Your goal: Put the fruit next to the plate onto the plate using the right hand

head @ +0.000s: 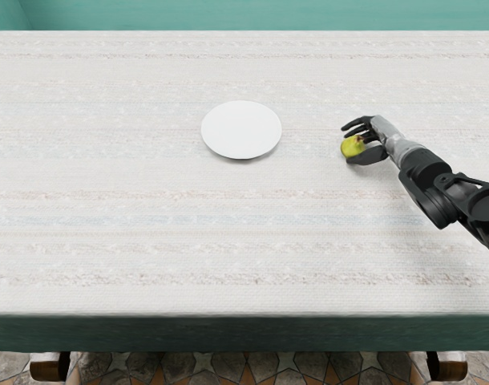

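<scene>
A small yellow-green fruit (352,147) lies on the table to the right of the white round plate (241,129), well apart from it. My right hand (361,139) comes in from the right edge and is at the fruit, its dark fingers curved over the top and its thumb under the near side. The fingers wrap the fruit, which still appears to rest on the table surface. The plate holds nothing. No left arm shows.
The pale striped tablecloth (148,224) covers a wide table. A teal wall runs along the back, and the table's front edge is near the bottom of the view.
</scene>
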